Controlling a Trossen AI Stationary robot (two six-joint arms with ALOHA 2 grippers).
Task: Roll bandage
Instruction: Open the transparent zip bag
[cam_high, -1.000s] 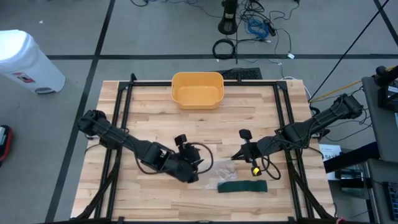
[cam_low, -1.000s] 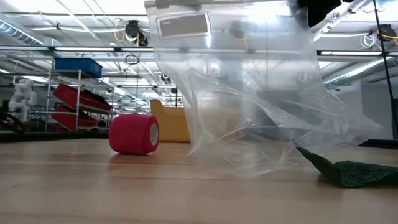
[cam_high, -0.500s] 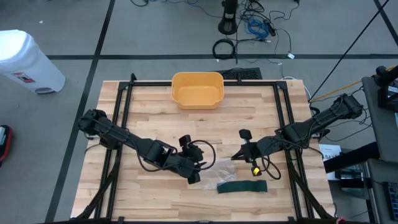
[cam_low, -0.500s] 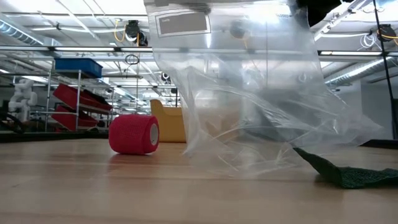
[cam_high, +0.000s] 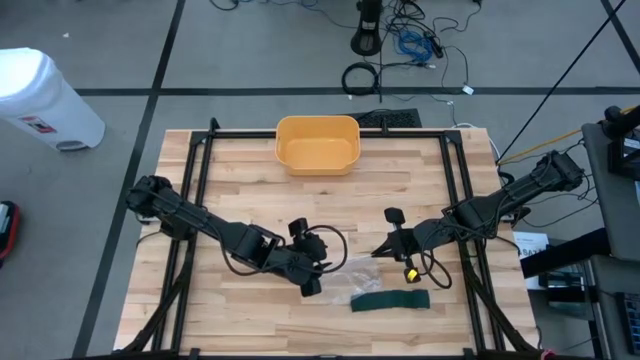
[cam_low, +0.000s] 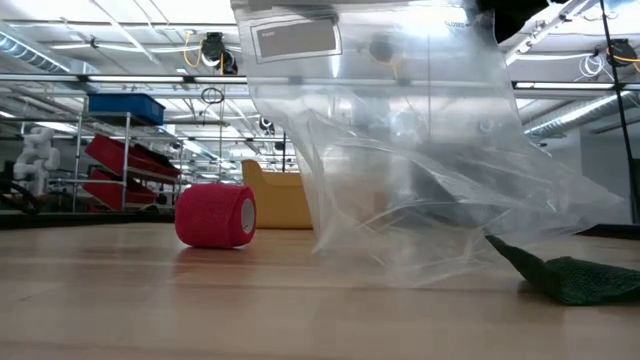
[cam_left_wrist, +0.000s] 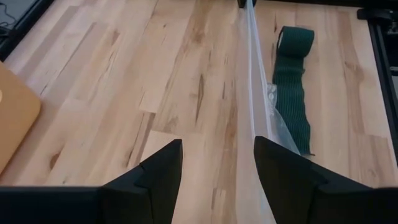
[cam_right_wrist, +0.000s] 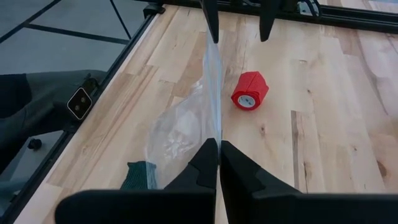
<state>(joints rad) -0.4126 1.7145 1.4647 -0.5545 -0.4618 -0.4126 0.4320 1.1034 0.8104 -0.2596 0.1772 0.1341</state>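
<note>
The right gripper (cam_right_wrist: 217, 148) is pinched shut on the edge of a clear plastic bag (cam_low: 420, 180) near the tabletop's (cam_high: 240, 180) front edge. The left gripper (cam_left_wrist: 217, 155) stands beside the bag with its jaws apart, holding nothing. A green bandage (cam_high: 390, 300) lies unrolled along the front edge, and a red roll (cam_low: 215, 214) sits nearer the middle.

a dark green bandage (cam_high: 390, 300), a red roll (cam_low: 215, 215), a clear bag (cam_low: 420, 150), a yellow bin (cam_high: 317, 143).
</note>
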